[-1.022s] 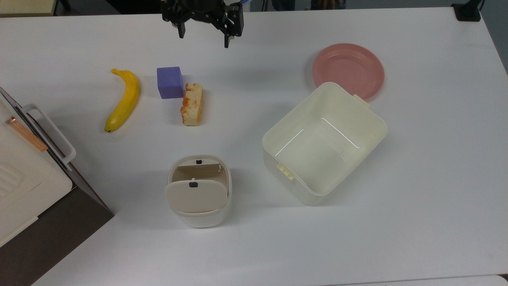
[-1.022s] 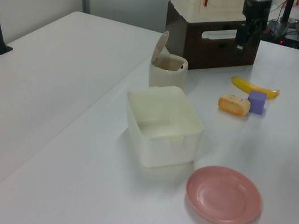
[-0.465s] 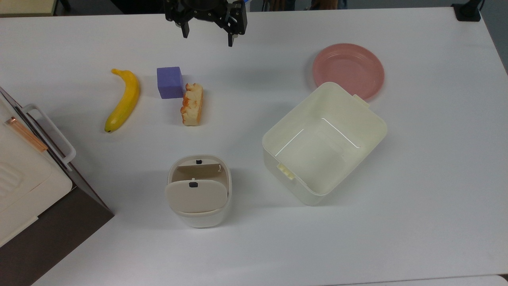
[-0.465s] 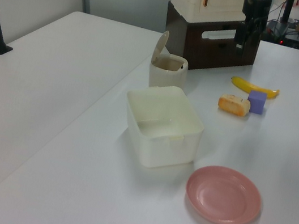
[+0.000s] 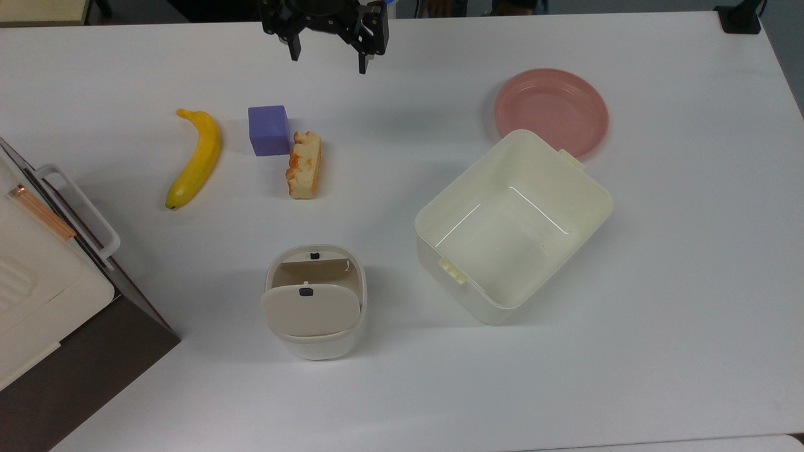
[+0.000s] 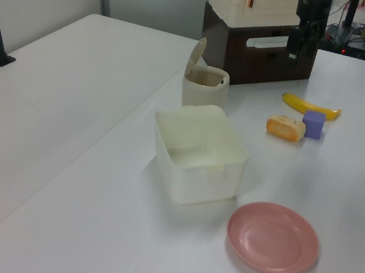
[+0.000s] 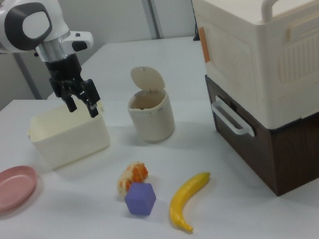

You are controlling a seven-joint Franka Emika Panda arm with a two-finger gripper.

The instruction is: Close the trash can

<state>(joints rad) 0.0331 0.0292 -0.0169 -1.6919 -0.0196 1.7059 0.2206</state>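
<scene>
The trash can (image 5: 314, 302) sits on the white table (image 5: 659, 301), near the top view's bottom and just left of the big tub (image 5: 512, 226). Its lid (image 5: 310, 310) stands up, the same as a second ago, so the can is not shut. My gripper (image 5: 326, 59) hangs in the air far from it, at the top view's upper edge, with its two fingers spread apart and nothing between them. It has moved only a tiny bit since before. I count one trash can, one tub, one pink plate (image 5: 551, 112), one banana (image 5: 193, 158), one purple block (image 5: 269, 130), one piece of bread (image 5: 304, 164), and one big box (image 7: 269, 67) with handles.
</scene>
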